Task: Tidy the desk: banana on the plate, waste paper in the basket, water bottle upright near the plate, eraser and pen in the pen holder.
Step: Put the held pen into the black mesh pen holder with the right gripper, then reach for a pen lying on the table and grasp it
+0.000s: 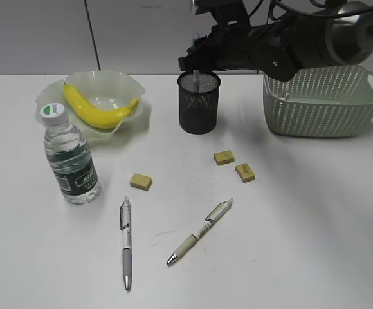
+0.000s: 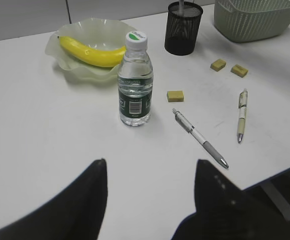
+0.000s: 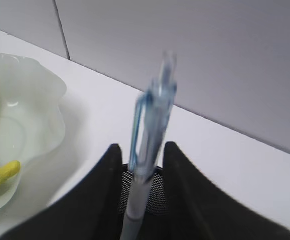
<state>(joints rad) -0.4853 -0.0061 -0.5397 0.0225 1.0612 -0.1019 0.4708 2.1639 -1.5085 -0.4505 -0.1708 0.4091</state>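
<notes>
The banana (image 1: 100,111) lies in the plate (image 1: 119,82), and the water bottle (image 1: 71,158) stands upright in front of it. My right gripper (image 3: 142,146) hovers over the pen holder (image 1: 198,106). Its jaws stand open, with a gap on each side of a blurred pen (image 3: 152,125) that points down into the cup. Two more pens (image 1: 126,243) (image 1: 200,230) and three erasers (image 1: 141,181) (image 1: 224,157) (image 1: 245,172) lie on the desk (image 1: 302,225). My left gripper (image 2: 151,161) is open and empty above the near edge. The waste paper is out of view.
The basket (image 1: 321,109) stands at the back right, partly under my right arm (image 1: 315,38). A grey wall runs behind the desk.
</notes>
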